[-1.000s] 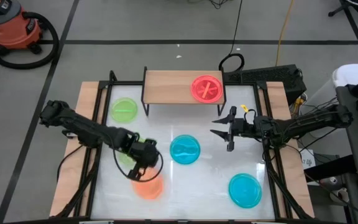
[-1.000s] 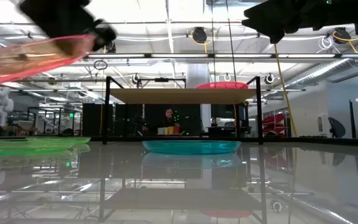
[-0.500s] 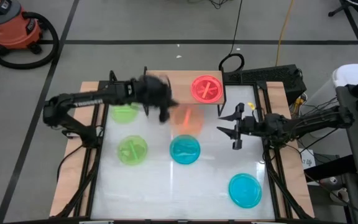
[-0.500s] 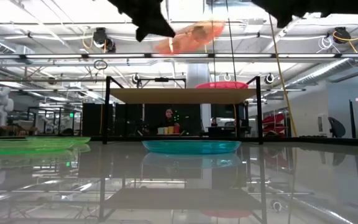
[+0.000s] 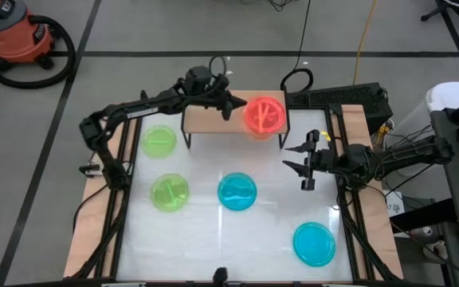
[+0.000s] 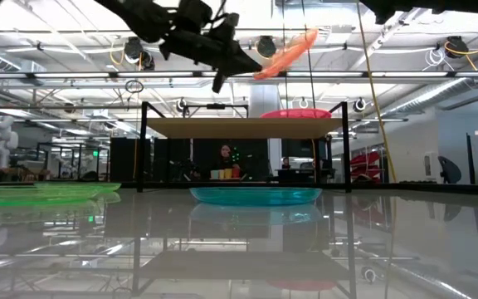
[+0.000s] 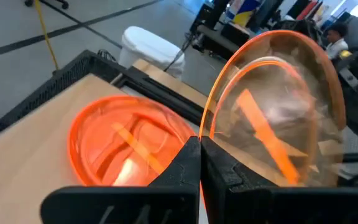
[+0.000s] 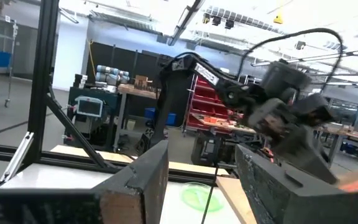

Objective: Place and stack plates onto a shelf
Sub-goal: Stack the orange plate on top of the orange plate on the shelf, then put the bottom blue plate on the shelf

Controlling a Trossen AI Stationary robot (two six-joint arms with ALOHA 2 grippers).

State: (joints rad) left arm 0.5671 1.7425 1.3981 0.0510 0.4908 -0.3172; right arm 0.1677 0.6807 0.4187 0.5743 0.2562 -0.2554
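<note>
My left gripper [image 5: 228,104] reaches over the shelf [image 5: 212,112] and is shut on an orange plate [image 6: 287,51], which hangs in the air above the shelf top. A pink plate [image 5: 264,115] lies flat on the shelf's right end, just beyond those fingers, and shows to the left of them in the left wrist view [image 7: 126,146]. My right gripper [image 5: 304,164] hovers open over the table, right of the middle blue plate [image 5: 237,192]. Flat on the tabletop lie two green plates [image 5: 159,141] [image 5: 170,193] and a second blue plate [image 5: 315,243]. My left gripper pinches the orange plate's rim [image 7: 206,133] between its two shut fingers. The fingers come at it from the table's left, above the shelf. The plate is lifted clear and tilted steeply, its far edge raised [image 6: 308,37], over the pink plate.
The shelf stands on thin black legs [image 6: 143,149] at the table's far edge. Black frame rails [image 5: 120,171] run along both table sides. A red vacuum [image 5: 18,36] and cables lie on the floor beyond. Bare white tabletop [image 5: 237,239] shows near the front.
My left gripper has carried the orange plate from low over the table's near left, up and toward the far edge, to above the shelf beside the pink plate. The plate is now tilted more steeply. A green plate it covered now shows on the table.
</note>
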